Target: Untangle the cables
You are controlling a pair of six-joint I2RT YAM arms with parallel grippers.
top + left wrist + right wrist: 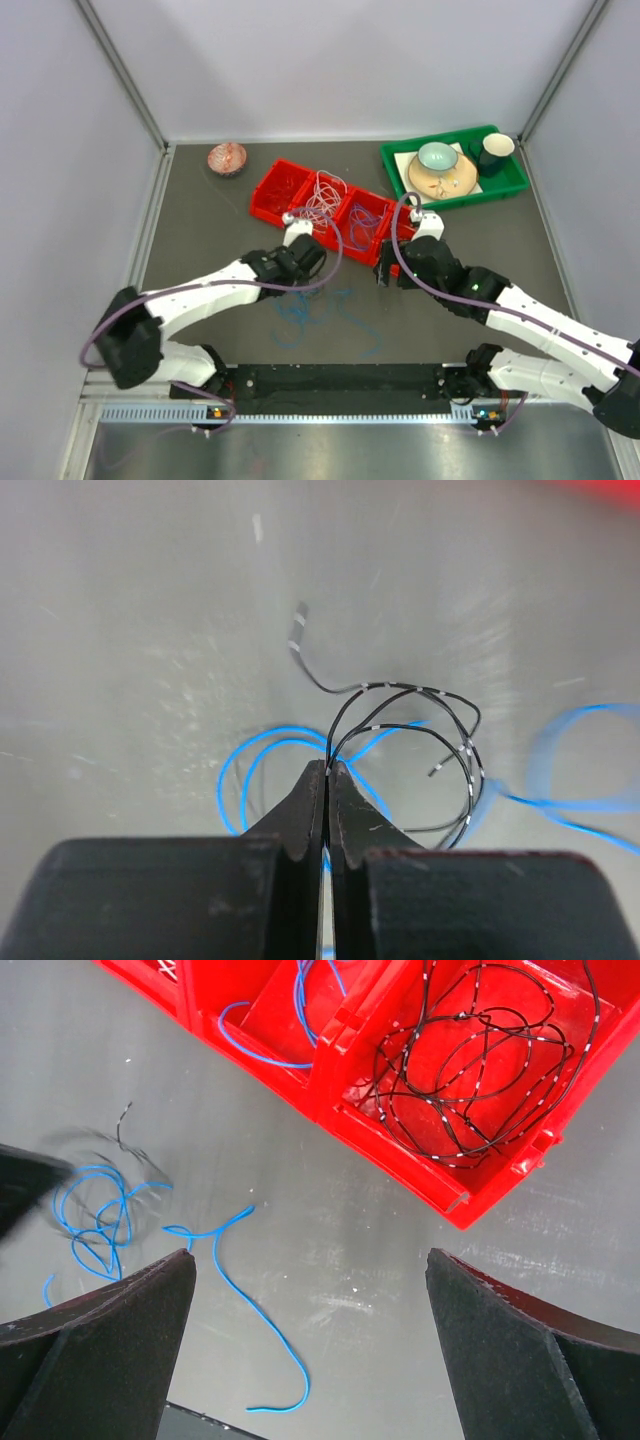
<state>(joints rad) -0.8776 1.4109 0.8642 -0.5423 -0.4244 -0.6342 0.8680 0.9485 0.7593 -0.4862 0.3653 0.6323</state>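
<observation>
- Left arm (200, 298) stretches toward 2 o'clock; left fingers (303, 820) pressed together, pinching the black cable (400, 688)
- Right arm (540, 312) stretches toward 10 o'clock; right fingers (110, 1340) spread wide above the surface (350, 1220)

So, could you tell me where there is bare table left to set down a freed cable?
Bare table lies left of the red tray, this side of the pink bowl, and right of that tray, between the green tray and the right arm. It is crowded in front of the red tray, where blue cables sprawl beside the left arm.
</observation>
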